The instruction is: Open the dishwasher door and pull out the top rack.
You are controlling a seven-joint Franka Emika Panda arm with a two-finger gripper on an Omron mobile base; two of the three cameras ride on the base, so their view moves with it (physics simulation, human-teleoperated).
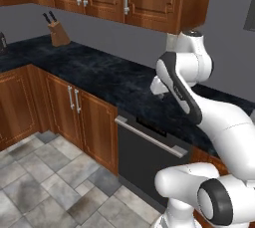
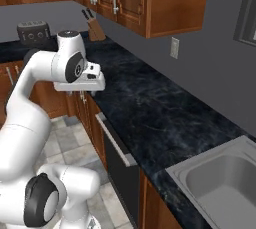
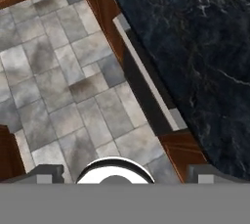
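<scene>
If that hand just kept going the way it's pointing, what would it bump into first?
Probably the tiled floor in front of the closed dishwasher door. The open hand points down just outside the door's handle, though depth is hard to judge.

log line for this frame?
phase: approach | gripper: open, empty, above counter edge | door: shut | handle: untouched | rack: hidden

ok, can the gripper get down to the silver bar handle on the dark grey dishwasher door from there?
Probably yes. The gripper is open, above the black counter's front edge, looking down on the silver bar handle of the shut dark grey dishwasher door. Nothing lies between.
</scene>
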